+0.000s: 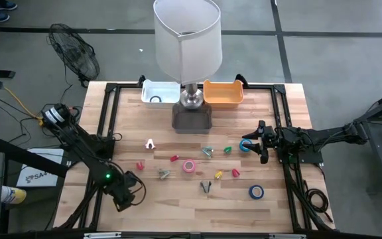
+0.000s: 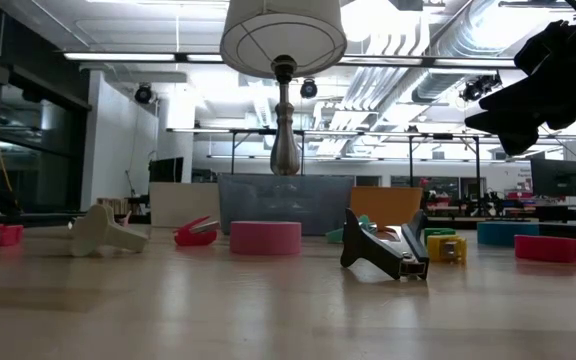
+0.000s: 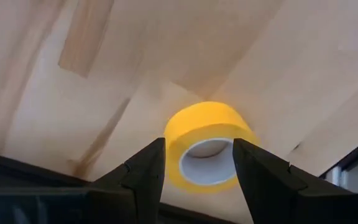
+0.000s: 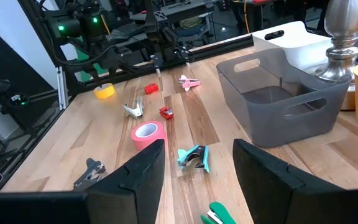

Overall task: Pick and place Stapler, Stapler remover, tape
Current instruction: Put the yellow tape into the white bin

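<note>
A yellow tape roll (image 3: 205, 144) lies flat on the wooden table near its near-left corner, hole up. My left gripper (image 3: 199, 146) points down over it, open, with one finger on either side of the roll; whether they touch it I cannot tell. In the right wrist view the roll (image 4: 104, 91) rests on the table below that gripper (image 4: 98, 76). A pink tape roll (image 1: 189, 166) and a blue one (image 1: 256, 192) lie mid-table among small staplers and staple removers. My right gripper (image 4: 197, 149) waits open at the right (image 1: 256, 143), beside another blue roll (image 1: 245, 145).
A lamp (image 1: 188, 40) stands at the far middle behind a grey bin (image 1: 191, 117), with a white bin (image 1: 159, 93) and an orange bin (image 1: 223, 93) on either side. A teal staple remover (image 1: 207, 152), a dark one (image 2: 383, 250) and small coloured staplers are scattered mid-table.
</note>
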You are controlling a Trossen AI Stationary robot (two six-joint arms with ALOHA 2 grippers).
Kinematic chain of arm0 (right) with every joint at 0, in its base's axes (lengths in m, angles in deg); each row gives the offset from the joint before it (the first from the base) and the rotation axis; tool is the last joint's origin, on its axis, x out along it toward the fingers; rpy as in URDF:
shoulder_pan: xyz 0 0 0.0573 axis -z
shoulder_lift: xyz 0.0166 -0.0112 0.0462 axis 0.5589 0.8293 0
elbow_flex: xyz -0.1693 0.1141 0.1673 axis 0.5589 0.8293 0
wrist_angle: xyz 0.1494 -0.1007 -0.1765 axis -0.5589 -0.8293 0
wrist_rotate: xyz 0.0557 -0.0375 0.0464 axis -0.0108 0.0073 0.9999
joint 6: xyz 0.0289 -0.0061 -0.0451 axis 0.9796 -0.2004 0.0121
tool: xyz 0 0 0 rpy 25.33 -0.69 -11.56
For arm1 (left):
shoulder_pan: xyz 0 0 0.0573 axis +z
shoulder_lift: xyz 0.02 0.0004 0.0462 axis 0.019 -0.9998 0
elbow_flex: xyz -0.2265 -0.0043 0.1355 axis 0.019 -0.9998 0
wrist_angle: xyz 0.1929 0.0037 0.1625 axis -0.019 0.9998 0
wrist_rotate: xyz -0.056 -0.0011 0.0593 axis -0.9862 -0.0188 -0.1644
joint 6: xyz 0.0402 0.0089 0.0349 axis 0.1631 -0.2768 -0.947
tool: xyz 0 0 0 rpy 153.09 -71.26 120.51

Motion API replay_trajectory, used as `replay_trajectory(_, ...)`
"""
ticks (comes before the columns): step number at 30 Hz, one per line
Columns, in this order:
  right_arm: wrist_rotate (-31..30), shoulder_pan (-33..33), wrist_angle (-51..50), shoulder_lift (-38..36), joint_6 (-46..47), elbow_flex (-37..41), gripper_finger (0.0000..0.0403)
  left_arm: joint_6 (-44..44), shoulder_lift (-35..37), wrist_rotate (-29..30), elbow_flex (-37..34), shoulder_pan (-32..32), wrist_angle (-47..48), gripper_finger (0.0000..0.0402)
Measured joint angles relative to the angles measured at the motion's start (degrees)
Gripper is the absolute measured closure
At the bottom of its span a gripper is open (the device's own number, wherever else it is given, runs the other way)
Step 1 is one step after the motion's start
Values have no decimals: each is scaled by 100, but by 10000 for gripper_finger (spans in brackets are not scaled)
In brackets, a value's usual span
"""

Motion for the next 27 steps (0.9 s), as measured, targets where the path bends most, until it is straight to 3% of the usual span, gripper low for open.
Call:
replay_trajectory(17, 1, 2, -1, 0, 0, -2, 222, -1049, -57, 269, 37, -380, 377, 218)
replay_trajectory(27, 0, 0, -2, -1, 2, -1, 222, -1178, -55, 278, -269, -402, -148, 218)
